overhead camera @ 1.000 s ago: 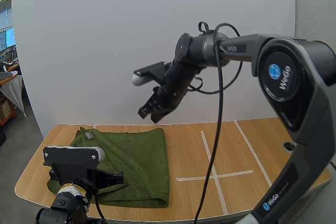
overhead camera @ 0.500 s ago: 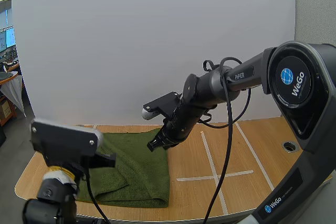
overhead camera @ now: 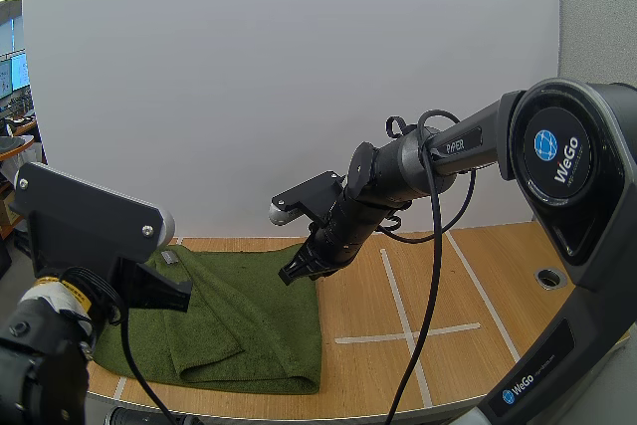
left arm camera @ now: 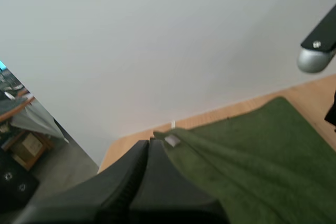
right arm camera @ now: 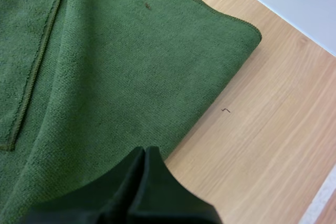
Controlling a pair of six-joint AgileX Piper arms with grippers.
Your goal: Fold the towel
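**Mid-fold: left gripper empty above the towel**

Working on the towel: green, spread over the left half of the table, apparently doubled along the near edge, rumpled into a raised ridge on the left.

Holding the left gripper empty above it, fingers pressed flat together, cloth well below them. Aimed toward the far-left corner and its sewn label.

Holding the right gripper at the towel's right edge, short of the far corner, fingers closed into one wedge with nothing between. Cannot tell whether touching the cloth.

To do it well:
- Pinch an edge, then carry it low and straight toward the opposite edge.
- Keep tension even, to flatten the ridge instead of rolling it.
- Line up hems before letting go.
- Pin with the right gripper against drag on the lower layer, or clear it from the path first.

Underneath: light wood, smooth, probably low grip, so expect sliding. Marked with white tape lines right of the towel, plus a round hole near the right edge. Backed by a plain white panel.
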